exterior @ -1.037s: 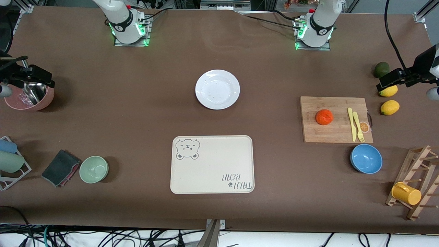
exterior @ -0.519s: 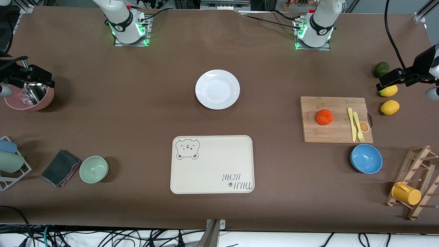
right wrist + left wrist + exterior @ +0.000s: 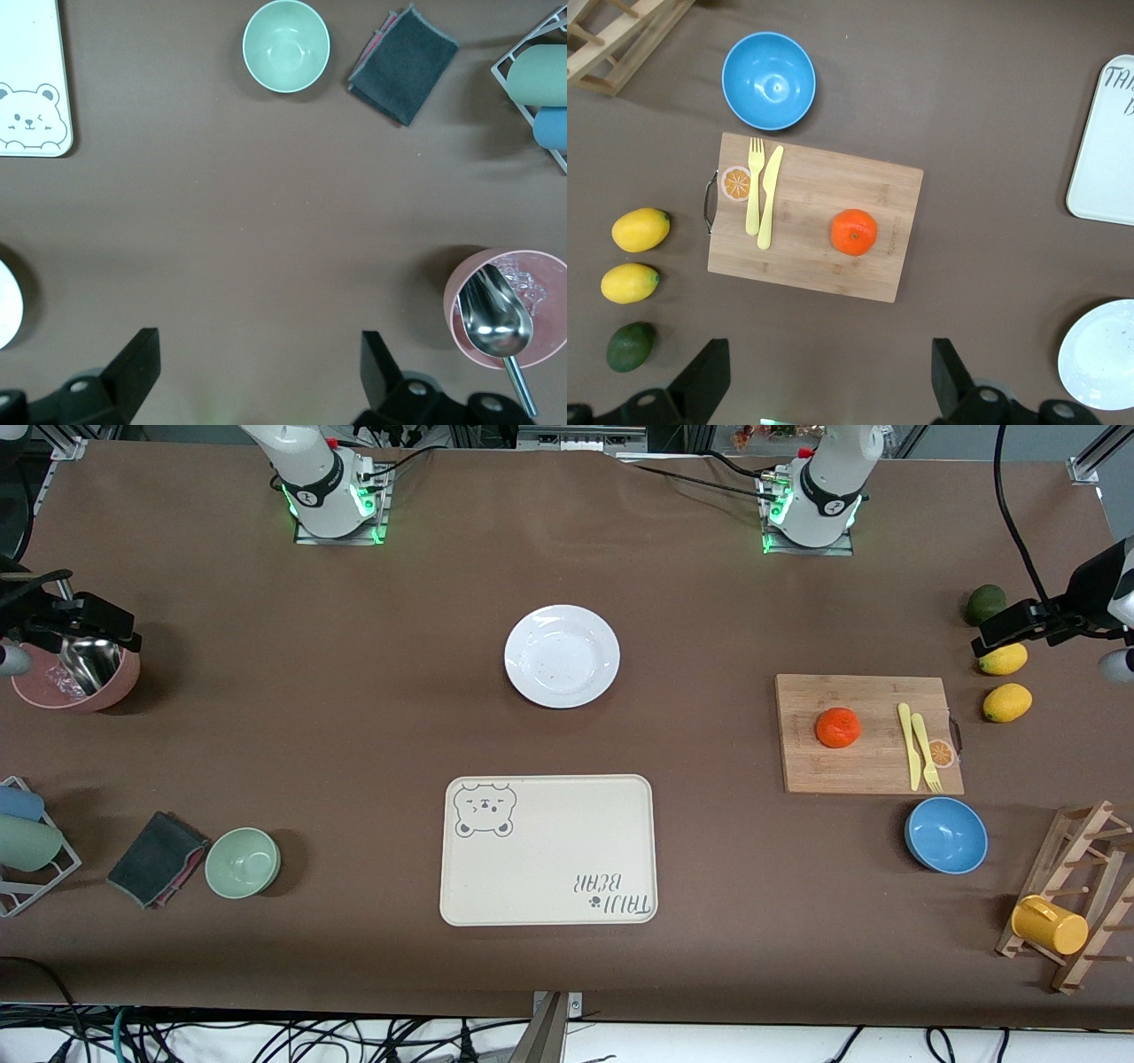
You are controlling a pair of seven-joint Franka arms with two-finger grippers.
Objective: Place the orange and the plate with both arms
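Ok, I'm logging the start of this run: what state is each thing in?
orange: on the cutting board, untouched
plate: empty, flat on the table
bear tray: empty
blue bowl: upright, empty
left end effector: open, high over the table
right end effector: open, high over the table

Both arms (image 3: 310,469) are showing glossy white shells with black joint rings, green lights glowing at their bases (image 3: 808,530). Black cables are trailing off. Black fingers (image 3: 700,390) are showing matte.

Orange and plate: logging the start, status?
Left gripper and right gripper open, high, empty. Orange on cutting board; plate bare. Nothing blocking.
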